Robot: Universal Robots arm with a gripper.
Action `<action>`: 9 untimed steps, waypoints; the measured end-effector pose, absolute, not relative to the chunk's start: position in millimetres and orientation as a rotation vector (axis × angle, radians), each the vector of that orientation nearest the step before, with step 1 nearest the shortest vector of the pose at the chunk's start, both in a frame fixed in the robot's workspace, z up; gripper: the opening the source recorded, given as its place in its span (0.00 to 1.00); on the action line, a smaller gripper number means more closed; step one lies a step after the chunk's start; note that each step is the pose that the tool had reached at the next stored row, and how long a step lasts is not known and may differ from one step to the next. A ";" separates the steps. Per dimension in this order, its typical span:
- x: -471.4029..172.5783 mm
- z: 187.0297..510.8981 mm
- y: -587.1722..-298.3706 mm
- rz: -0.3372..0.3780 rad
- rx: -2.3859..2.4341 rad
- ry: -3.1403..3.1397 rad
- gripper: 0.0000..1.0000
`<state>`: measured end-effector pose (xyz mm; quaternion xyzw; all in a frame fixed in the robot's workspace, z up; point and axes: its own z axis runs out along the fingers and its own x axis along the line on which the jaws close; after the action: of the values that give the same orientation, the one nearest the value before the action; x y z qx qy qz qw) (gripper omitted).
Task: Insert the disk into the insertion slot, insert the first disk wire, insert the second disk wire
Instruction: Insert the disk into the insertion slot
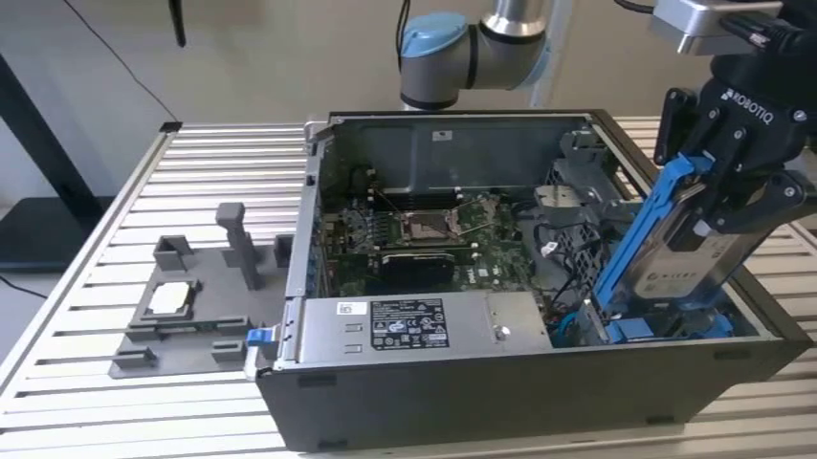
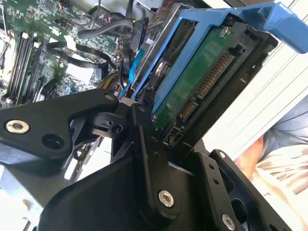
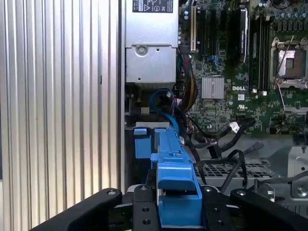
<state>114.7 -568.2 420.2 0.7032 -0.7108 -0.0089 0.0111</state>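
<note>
My gripper (image 1: 725, 196) is shut on the disk (image 1: 695, 253), a silver-grey drive in a bright blue frame. It holds the disk steeply tilted over the front corner of the open computer case on the exterior view's right. The disk's lower end reaches down into the insertion slot (image 1: 664, 330), a dark bay with blue-edged rails. The second wrist view shows the disk's green circuit board (image 2: 202, 82) and connectors between the black fingers (image 2: 144, 144). In the first wrist view the blue frame (image 3: 173, 178) points down at the slot (image 3: 142, 144). Blue (image 3: 161, 96) and black (image 3: 226, 139) cables lie loose beside the bay.
A silver power-supply box (image 1: 408, 330) fills the case's front. The motherboard (image 1: 422, 229) lies behind it. A grey jig (image 1: 191, 306) with upright posts sits on the slatted table (image 1: 77, 382) at the exterior view's left. A person's sleeve (image 2: 284, 149) shows beyond the case.
</note>
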 end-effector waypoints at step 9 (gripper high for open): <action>115.1 412.6 -569.7 -0.028 2.195 -2.216 0.33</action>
<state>115.1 -569.7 412.6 0.7037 -0.7103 -0.0089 0.0111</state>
